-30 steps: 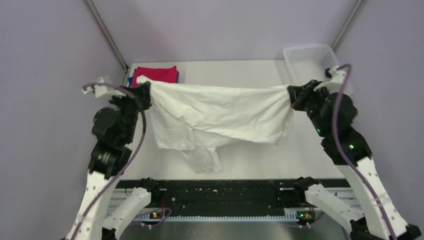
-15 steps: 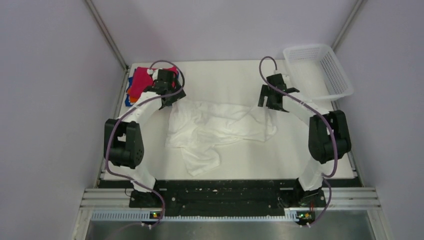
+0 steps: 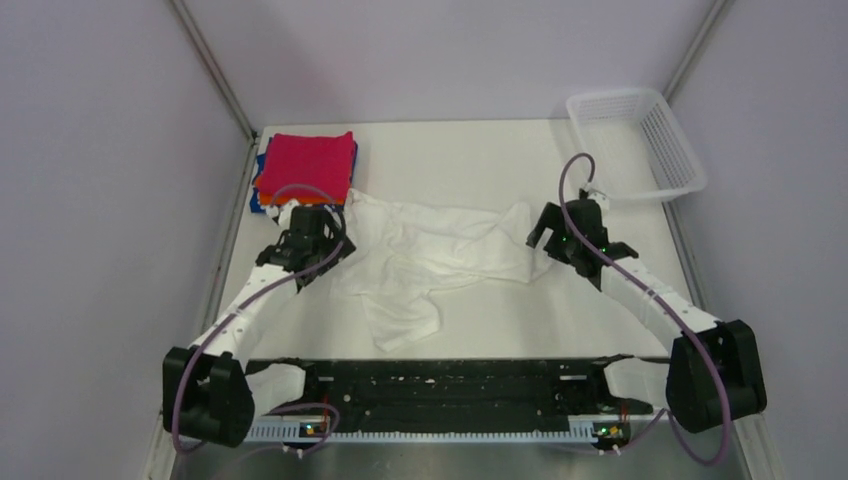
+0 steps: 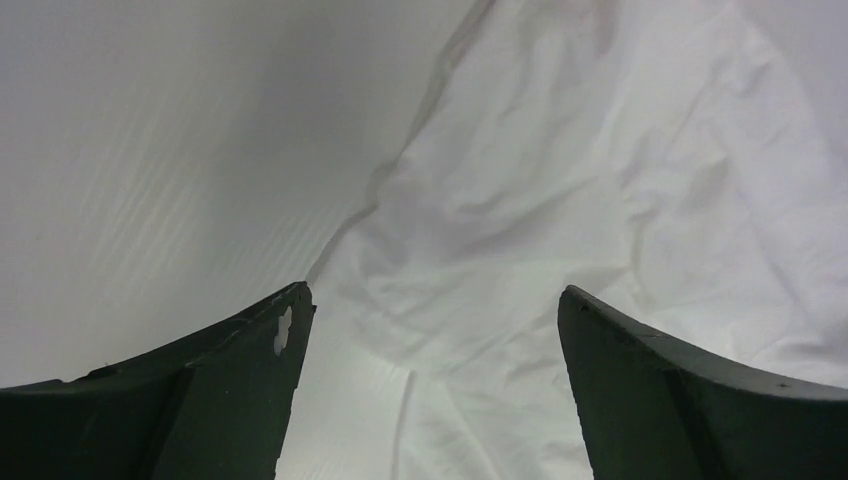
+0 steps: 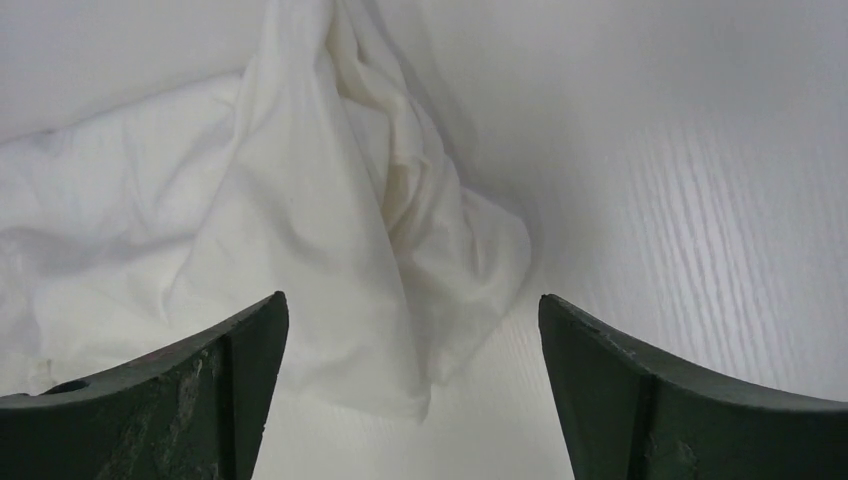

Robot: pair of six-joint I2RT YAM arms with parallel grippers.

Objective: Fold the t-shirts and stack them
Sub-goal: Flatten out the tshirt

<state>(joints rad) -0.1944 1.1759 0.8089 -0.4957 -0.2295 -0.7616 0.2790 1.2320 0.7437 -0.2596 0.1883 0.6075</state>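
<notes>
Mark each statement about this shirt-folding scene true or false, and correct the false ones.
1. The white t-shirt lies crumpled on the table. True.
2. The left gripper is shut on the white t-shirt. False: its jaws stand open and hold nothing.
3. A folded magenta-red t-shirt lies at the table's far left corner. True.
4. The white t-shirt sits inside the white mesh basket. False: it lies on the table, apart from the basket.
5. The right gripper has its jaws open. True.
</notes>
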